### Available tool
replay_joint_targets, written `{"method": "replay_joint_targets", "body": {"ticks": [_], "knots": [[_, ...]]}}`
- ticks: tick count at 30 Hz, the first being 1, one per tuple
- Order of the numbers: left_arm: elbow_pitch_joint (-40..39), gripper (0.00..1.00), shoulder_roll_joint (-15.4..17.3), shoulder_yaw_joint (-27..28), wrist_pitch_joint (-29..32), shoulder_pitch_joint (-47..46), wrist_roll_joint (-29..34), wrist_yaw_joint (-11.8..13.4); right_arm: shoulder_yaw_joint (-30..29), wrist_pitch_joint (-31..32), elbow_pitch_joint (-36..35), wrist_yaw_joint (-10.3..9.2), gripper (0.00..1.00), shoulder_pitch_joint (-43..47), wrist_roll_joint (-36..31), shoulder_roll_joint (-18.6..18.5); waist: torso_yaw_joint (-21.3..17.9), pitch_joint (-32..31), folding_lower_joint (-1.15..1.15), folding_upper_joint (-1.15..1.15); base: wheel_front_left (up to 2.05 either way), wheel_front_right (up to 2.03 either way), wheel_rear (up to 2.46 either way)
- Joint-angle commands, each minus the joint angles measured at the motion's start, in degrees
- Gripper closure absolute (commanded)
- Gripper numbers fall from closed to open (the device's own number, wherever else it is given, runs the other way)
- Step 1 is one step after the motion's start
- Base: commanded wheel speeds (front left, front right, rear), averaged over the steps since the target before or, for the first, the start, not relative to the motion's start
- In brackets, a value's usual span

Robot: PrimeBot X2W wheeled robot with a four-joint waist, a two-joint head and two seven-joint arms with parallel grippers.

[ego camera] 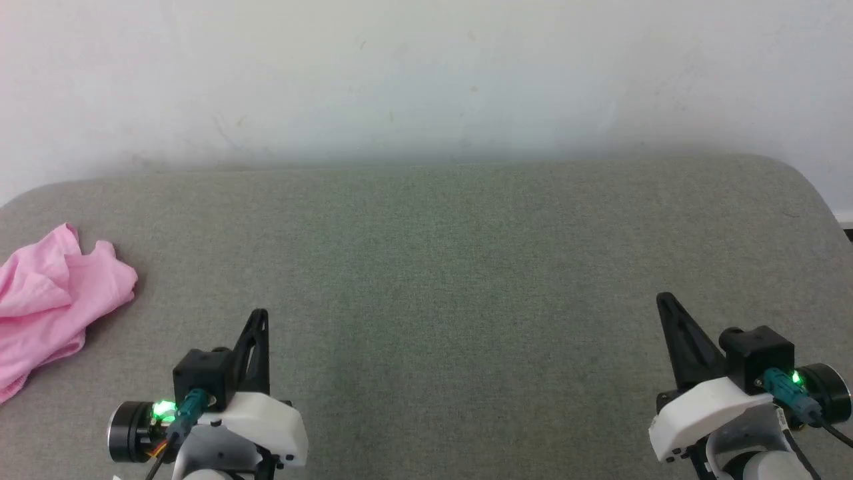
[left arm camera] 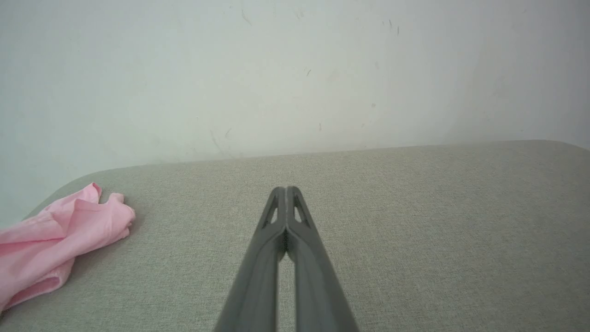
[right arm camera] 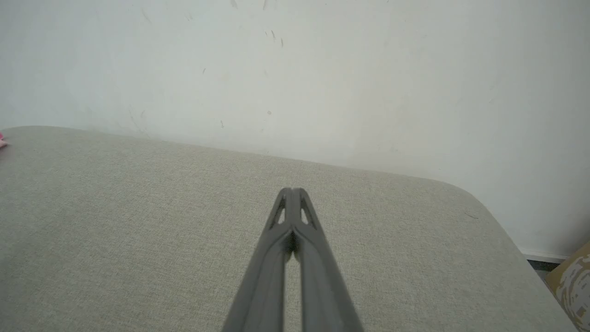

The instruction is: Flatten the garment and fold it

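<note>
The garment lies in a crumpled pink heap at the left edge of the worktop, running off the picture's side in the head view. It is well apart from both arms. The left end effector is at the near left and the right end effector at the near right, with a broad stretch of grey woven fabric between them.

The left wrist view gives a closer look at the garment - folds bunched together, one peak standing up at its far end. It also shows the left end effector clenched, fingers pressed together at the tips with nothing between them. In the right wrist view the right end effector is clenched in the same way and empty. A sliver of pink shows at the left border, and past the worktop's rounded right corner there is a brown box with pale printing too blurred to read.

The head view shows a green light glowing on each wrist. A scuffed white wall rises behind the far edge.
</note>
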Motion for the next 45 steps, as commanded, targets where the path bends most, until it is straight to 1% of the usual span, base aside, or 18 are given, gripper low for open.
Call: {"method": "replay_joint_targets", "body": {"ticks": [1, 4, 5, 19, 28, 36, 45], "knots": [[-0.3, 1.00, -0.2, 0.2, 0.0, -0.7, 0.2, 0.4, -0.1, 0.0, 0.1, -0.05, 1.00, -0.9, -0.4, 0.2, 0.0, 0.0, 0.00, 0.00, 0.00, 0.00, 0.00], [-0.3, 1.00, -0.2, 0.2, 0.0, -0.7, 0.2, 0.4, -0.1, 0.0, 0.1, -0.05, 1.00, -0.9, -0.4, 0.2, 0.0, 0.0, 0.00, 0.00, 0.00, 0.00, 0.00], [0.0, 0.00, 0.0, 0.0, 0.0, 0.0, 0.0, 0.0, 0.0, 0.0, 0.0, 0.00, 0.00, 0.0, 0.0, 0.0, 0.0, 0.0, 0.00, 0.00, 0.00, 0.00, 0.00], [0.8, 0.00, 0.0, -0.6, -1.6, -0.6, -1.9, -0.4, -0.4, -1.6, 0.7, -0.01, 0.00, 0.1, 1.1, 0.0, 0.0, 0.1, 0.00, 0.00, 0.00, 0.00, 0.00], [0.8, 0.00, 0.0, -0.6, -2.6, -1.0, -3.5, -0.5, -0.6, -2.6, 0.7, -0.01, 0.00, 0.2, 1.7, 0.0, 0.8, 0.1, 0.00, 0.00, 0.00, 0.00, 0.00], [0.8, 0.00, 0.0, -0.2, -3.6, -1.4, -4.8, -0.4, -0.7, -3.6, 0.3, -0.01, 0.00, 0.3, 2.0, 0.0, 2.7, 0.1, 0.00, 0.00, 0.00, 0.00, 0.00], [0.8, 0.00, -0.1, 0.5, -4.7, -1.6, -6.2, -0.3, -0.6, -4.7, -0.1, -0.02, 0.00, 0.5, 2.0, 0.0, 6.3, 0.4, 0.00, 0.00, 0.00, 0.00, 0.00]]}}
